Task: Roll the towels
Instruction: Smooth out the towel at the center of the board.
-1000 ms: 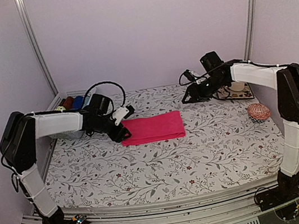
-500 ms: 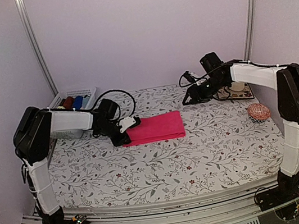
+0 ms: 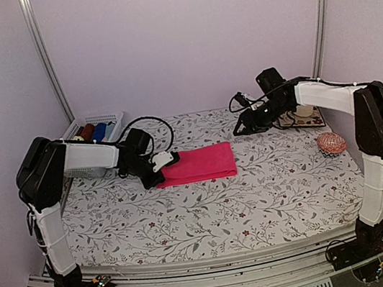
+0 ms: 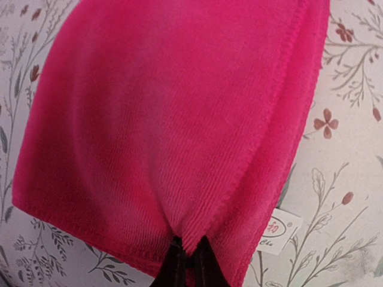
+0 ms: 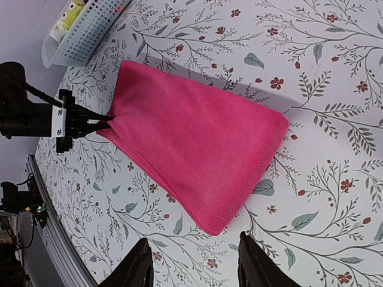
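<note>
In the top view, we find the plain hot-pink cloth towel [image 3: 198, 164] lying folded flat and unrolled in the middle of the table [image 3: 211, 220], with the left gripper [image 3: 160, 167] at its left short edge and the right gripper [image 3: 238, 127] hanging well apart. In the left wrist view, the left jaws are clamped on that puckered edge, so we judge the roll not yet begun. In the right wrist view, the right jaws stand apart, empty, and a lime-yellow patterned cloth [image 5: 64, 15] sits in the white mesh basket [image 5: 90, 31]; we cannot tell whether it is rolled.
</note>
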Robot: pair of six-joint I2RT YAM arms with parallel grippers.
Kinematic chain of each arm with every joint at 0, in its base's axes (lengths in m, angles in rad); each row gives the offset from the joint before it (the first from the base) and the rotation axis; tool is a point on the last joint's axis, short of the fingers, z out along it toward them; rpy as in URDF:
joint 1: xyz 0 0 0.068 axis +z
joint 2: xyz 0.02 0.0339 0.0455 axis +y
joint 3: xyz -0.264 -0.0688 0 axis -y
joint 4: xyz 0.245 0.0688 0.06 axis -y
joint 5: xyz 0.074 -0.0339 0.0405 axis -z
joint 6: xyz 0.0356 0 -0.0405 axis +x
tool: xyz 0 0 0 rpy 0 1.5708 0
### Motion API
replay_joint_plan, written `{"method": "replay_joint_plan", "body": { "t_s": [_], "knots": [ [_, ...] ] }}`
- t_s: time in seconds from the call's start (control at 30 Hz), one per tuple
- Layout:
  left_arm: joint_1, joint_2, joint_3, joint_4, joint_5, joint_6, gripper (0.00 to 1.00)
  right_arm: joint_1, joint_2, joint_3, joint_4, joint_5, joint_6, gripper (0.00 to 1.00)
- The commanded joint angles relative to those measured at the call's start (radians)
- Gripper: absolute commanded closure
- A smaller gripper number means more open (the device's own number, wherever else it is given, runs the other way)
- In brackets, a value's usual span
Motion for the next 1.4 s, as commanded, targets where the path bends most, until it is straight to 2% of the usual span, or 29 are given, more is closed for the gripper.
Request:
{"method": "replay_joint_plan", "body": {
  "t_s": [0.0, 0.17, 0.27, 0.47, 0.67, 0.77, 1.0, 1.1, 1.37],
  "knots": [
    [-0.003, -0.039, -0.003, -0.005, -0.014, -0.001, 0.98, 0.008, 0.021, 0.024, -0.009, -0.019, -0.011, 0.51],
    [-0.007, -0.043, 0.009, -0.015, -0.026, -0.010, 0.97, 0.011, 0.021, 0.021, -0.012, -0.019, -0.012, 0.51],
    [-0.014, -0.091, 0.007, -0.023, -0.030, -0.019, 0.89, 0.011, 0.020, 0.018, -0.013, -0.019, -0.014, 0.51],
    [-0.020, -0.112, -0.022, -0.028, -0.018, -0.027, 0.89, 0.013, 0.019, 0.017, -0.010, -0.024, -0.012, 0.51],
    [-0.024, -0.087, -0.011, -0.044, -0.006, -0.043, 0.89, 0.016, 0.014, 0.014, -0.009, -0.029, -0.012, 0.51],
    [-0.025, -0.079, -0.011, -0.055, -0.002, -0.042, 0.82, 0.016, 0.012, 0.011, -0.010, -0.027, -0.012, 0.51],
    [-0.034, -0.065, -0.018, -0.050, -0.018, -0.051, 0.80, 0.018, -0.002, -0.010, -0.001, -0.026, -0.009, 0.51],
    [-0.044, -0.063, -0.019, -0.044, -0.023, -0.046, 0.73, 0.019, -0.006, -0.014, 0.000, -0.025, -0.009, 0.51],
    [-0.052, -0.009, -0.011, -0.032, -0.044, -0.031, 0.73, 0.021, -0.011, -0.018, -0.001, -0.024, -0.009, 0.51]
  ]
}}
